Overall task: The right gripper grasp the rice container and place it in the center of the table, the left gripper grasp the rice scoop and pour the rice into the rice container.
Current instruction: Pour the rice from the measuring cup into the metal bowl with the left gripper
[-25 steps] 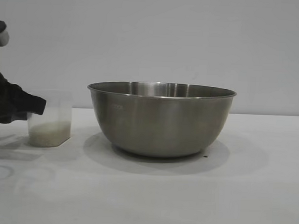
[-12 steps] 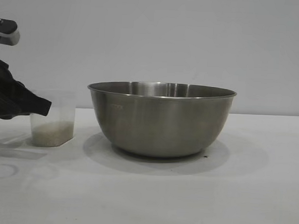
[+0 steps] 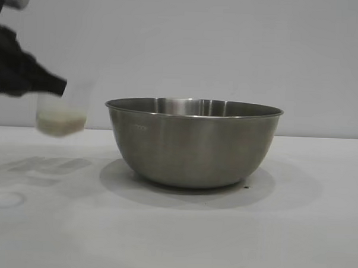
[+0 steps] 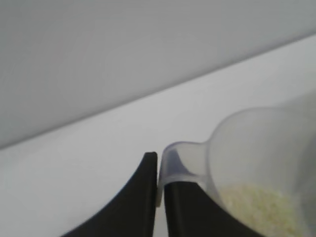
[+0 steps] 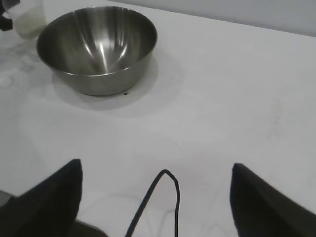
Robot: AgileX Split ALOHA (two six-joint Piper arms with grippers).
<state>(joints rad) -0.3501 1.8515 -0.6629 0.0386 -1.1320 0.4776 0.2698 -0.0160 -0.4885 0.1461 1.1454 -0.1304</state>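
Carrying the rice scoop (image 3: 62,110) clear of the counter (image 3: 181,229), the left gripper (image 4: 159,183) has its fingers clamped on the scoop's side handle, level, just beside the rice container (image 3: 192,140) at about rim height. The rice (image 3: 60,124) sits in the scoop's bottom. Next it likely must cross the rim, then tip. The right gripper (image 5: 155,197) hangs well apart from the container, fingers wide, holding nothing.

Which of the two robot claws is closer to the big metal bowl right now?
Left. The left gripper holds the rice scoop in the air just beside the rice container. The right gripper sits open, well back across the table.
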